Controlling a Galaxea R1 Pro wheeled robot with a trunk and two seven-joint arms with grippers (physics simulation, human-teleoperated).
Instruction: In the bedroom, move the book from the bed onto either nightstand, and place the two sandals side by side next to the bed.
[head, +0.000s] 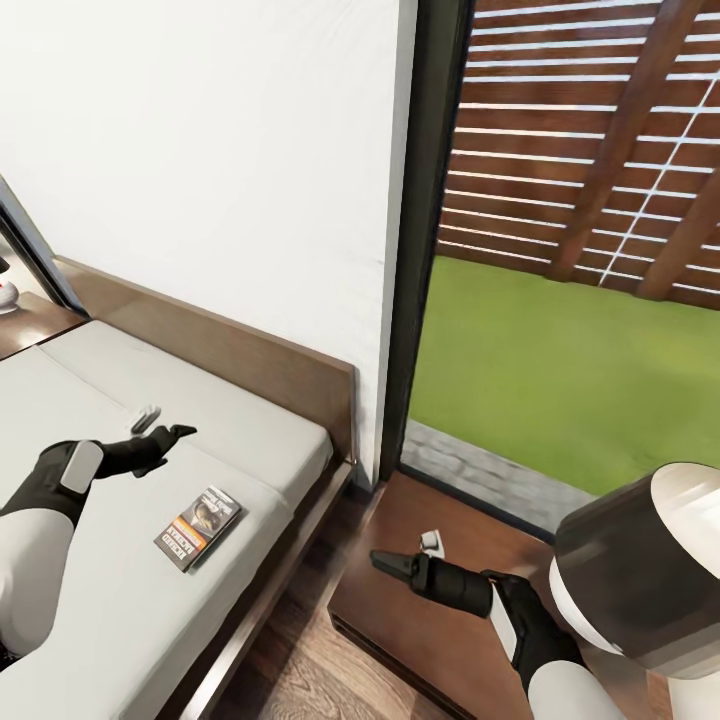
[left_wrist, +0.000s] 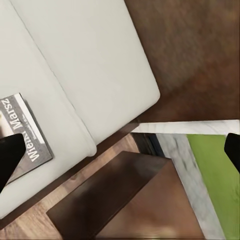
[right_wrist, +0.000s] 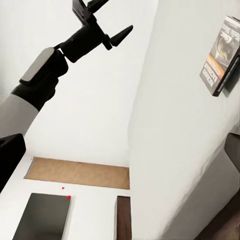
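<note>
The book (head: 198, 527) lies flat on the off-white mattress of the bed (head: 250, 420), near its side edge; it also appears as the book (left_wrist: 25, 137) and the book (right_wrist: 222, 55). My left gripper (head: 165, 428) hovers open above the mattress, a little beyond the book toward the headboard, and is seen as the left gripper (right_wrist: 107, 20) with spread fingers. My right gripper (head: 408, 553) is open over the nightstand (head: 430, 620) beside the bed, holding nothing. The nightstand (left_wrist: 130, 200) also shows below the mattress corner. The sandals are out of view.
A tall dark-framed window (head: 440, 200) stands behind the nightstand, showing grass and a slatted fence. A second nightstand (head: 25, 330) sits at the bed's far side. A strip of wood floor (head: 300, 660) runs between bed and near nightstand.
</note>
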